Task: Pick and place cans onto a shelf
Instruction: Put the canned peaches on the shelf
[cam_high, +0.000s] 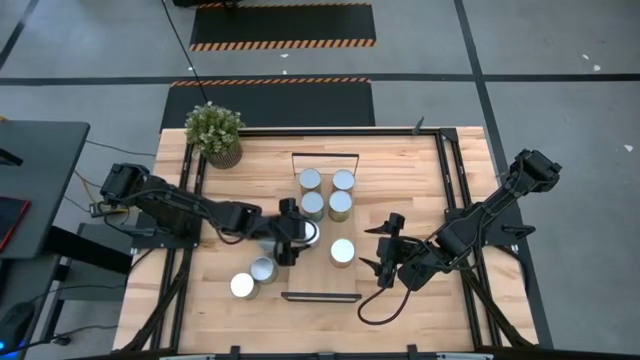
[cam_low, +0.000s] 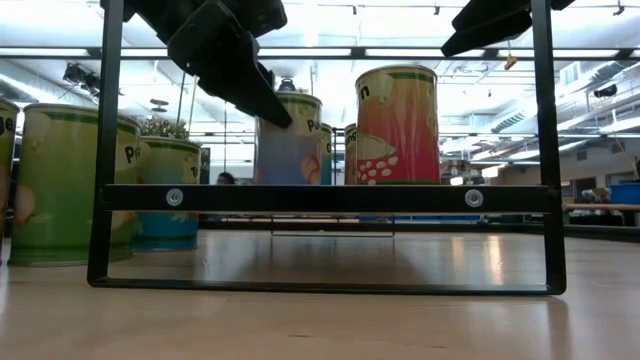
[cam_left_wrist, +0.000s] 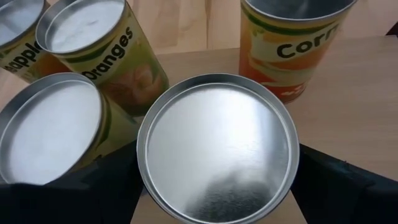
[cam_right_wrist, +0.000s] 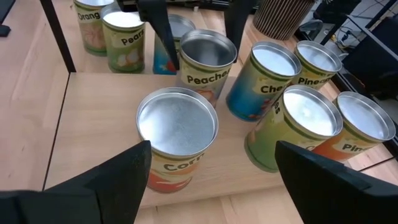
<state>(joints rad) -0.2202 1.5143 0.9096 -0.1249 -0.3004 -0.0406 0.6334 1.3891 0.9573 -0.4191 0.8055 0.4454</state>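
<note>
1. Your left gripper (cam_high: 290, 240) sits left of centre in the high view, over the near-left part of the shelf (cam_high: 322, 282). Its fingers are open on either side of the Peaches can (cam_right_wrist: 205, 59), just under the rim. The can is upright.
2. You cannot tell from these views whether that can's base rests on the board or hangs just above it. The black end bar hides its foot in the low view.
3. Your right gripper (cam_high: 372, 248) waits right of centre in the high view with its fingers spread wide and empty. It faces the Corn can (cam_high: 343, 252), which stands alone on the shelf just beside it. It looks parked clear of the left arm's work, ready for its own turn.
4. A block of four cans (cam_high: 326, 192) stands two by two at the far end of the shelf, above centre in the high view. Packing them tight probably saves board space for the rest.
5. Three more cans (cam_high: 253, 278) stand on the tabletop at lower left of the high view, off the shelf, so the task is unfinished.
6. The potted plant (cam_high: 213, 133) at upper left is out of the way.
7. Readable writing:
   - The right wrist view shows "Peache", "Corn", "Che", "Pineap", "Pin", "Pear" and "Orang", most cut off by the cans' curve or the frame edge.
   - The left wrist view shows "Oranges", "Corn" and "apple", likely the end of Pineapple.
   - No brand name is legible.
</note>
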